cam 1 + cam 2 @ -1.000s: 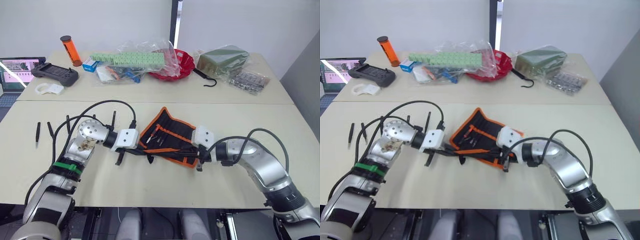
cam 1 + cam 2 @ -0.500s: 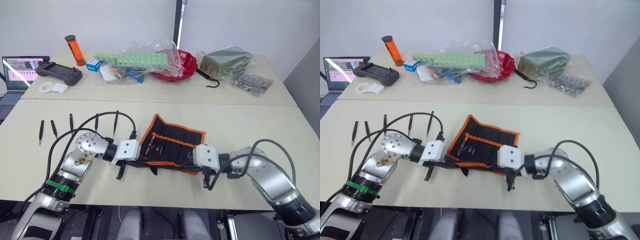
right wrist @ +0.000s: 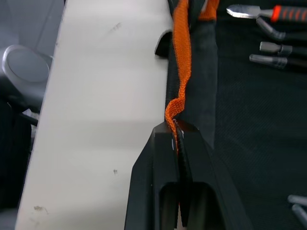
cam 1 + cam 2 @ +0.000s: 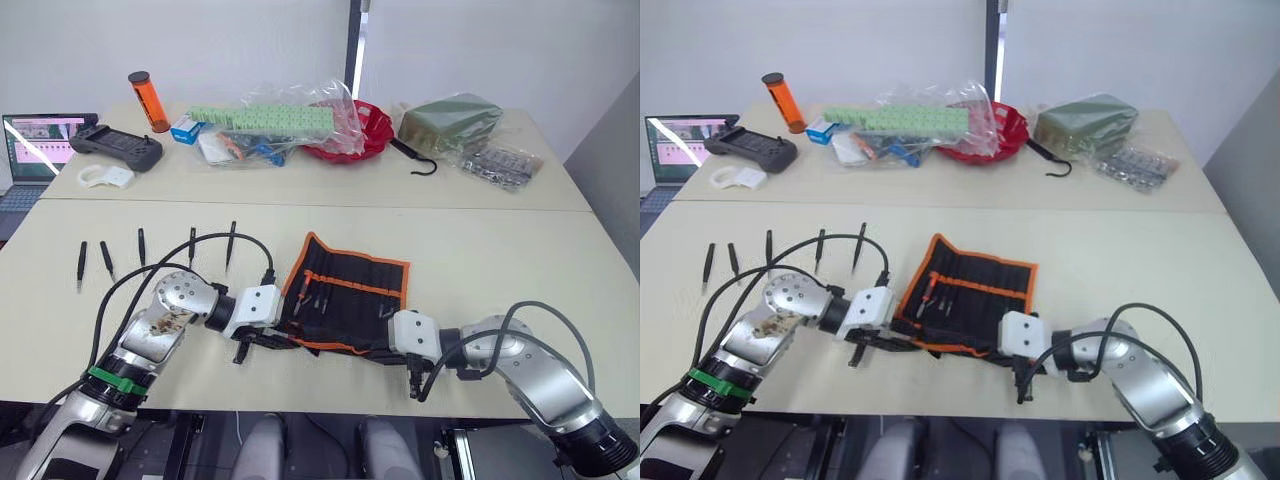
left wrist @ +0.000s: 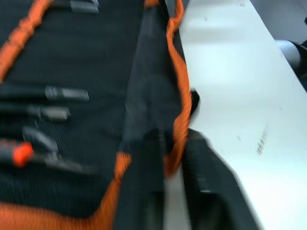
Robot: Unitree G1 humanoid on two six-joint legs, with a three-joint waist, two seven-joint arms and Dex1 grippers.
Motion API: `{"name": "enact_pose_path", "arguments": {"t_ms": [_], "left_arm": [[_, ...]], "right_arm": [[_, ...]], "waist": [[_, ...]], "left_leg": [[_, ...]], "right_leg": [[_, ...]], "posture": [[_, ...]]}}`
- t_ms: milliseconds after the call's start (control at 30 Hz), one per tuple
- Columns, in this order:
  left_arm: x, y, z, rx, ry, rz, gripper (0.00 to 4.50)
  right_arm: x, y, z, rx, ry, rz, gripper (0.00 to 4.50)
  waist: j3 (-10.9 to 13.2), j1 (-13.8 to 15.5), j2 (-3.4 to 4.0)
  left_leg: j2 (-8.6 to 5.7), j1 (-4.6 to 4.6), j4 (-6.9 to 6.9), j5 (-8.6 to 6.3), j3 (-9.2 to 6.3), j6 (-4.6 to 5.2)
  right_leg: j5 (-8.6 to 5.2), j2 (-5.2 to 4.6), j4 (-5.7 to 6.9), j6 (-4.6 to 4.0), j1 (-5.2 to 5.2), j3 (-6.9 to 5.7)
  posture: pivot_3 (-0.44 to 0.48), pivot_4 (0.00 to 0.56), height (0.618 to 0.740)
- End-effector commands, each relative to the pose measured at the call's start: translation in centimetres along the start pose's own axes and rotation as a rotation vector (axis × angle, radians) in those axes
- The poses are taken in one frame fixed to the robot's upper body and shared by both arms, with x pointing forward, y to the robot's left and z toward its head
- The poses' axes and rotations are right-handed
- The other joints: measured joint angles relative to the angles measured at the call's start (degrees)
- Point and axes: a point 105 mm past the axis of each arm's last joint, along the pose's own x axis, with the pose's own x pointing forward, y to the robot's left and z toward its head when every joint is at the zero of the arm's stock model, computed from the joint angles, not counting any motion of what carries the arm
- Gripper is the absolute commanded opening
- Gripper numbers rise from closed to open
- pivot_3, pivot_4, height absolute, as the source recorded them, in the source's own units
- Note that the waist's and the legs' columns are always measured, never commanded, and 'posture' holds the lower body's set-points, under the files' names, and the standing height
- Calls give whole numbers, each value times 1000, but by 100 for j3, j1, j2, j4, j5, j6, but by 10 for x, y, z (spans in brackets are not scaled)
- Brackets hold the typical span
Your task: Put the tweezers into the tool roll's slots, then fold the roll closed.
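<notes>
The tool roll (image 4: 350, 290) lies open on the near table, black with orange edging, a few small tools in its slots (image 4: 312, 295). My left gripper (image 4: 268, 338) is slightly open at the roll's near-left edge; in the left wrist view its fingers (image 5: 144, 187) straddle the orange edging (image 5: 178, 105). At the near-right corner my right gripper (image 4: 388, 350) is shut on the same trim, which shows squeezed between the fingers (image 3: 163, 167) in the right wrist view. Several black tweezers (image 4: 141, 246) lie in a row on the table, left of the roll.
On the far table sit a red tray (image 4: 368, 128), a black hook (image 4: 414, 160), plastic bags of parts (image 4: 270, 125), an orange cylinder (image 4: 146, 100), a controller (image 4: 115, 148) and a laptop (image 4: 35, 135). The table's front edge runs just below both grippers.
Both grippers have drawn the roll's near edge toward the table's front. The roll, earlier tilted and bunched, now lies flatter and squarer. The camera has barely shifted.
</notes>
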Motion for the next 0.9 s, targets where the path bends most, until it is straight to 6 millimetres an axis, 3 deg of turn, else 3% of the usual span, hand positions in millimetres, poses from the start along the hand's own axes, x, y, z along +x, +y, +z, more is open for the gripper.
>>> {"name": "enact_pose_path", "arguments": {"t_ms": [33,267,467,633,800,900], "left_arm": [[-7,3,8,5,-32,23,2129],[-34,8,31,-90,-183,40,4427],[-45,9,40,-140,-235,57,4500],[-49,14,49,-174,-291,88,4500],[-52,29,54,-203,-353,173,4500],[-47,24,56,-168,-343,149,4500]], "right_arm": [[-4,2,2,98,-19,39,0],[-25,-3,30,222,-118,67,2244],[-35,-7,45,277,-202,38,4323],[-43,-17,50,299,-270,-55,4454],[-52,-29,42,375,-299,-150,4454],[-53,-28,37,363,-265,-158,4454]], "waist": [[0,11,0],[1,8,-1],[1,12,-1],[1,12,-1],[1,32,-1],[1,22,-1]], "left_leg": [[0,0,1,0,0,0],[2,0,4,0,-1,0],[2,-1,4,0,0,0],[2,-1,4,0,0,0],[0,-2,6,0,0,0],[0,-1,6,0,0,0]], "right_leg": [[0,-1,0,0,1,0],[0,1,1,0,3,0],[1,0,1,0,3,0],[1,0,1,0,3,0],[1,-1,1,2,3,0],[2,-1,1,2,3,0]], "posture": [[0,150,740],[0,150,740],[0,150,740],[0,150,740],[0,150,740],[0,150,740]]}}
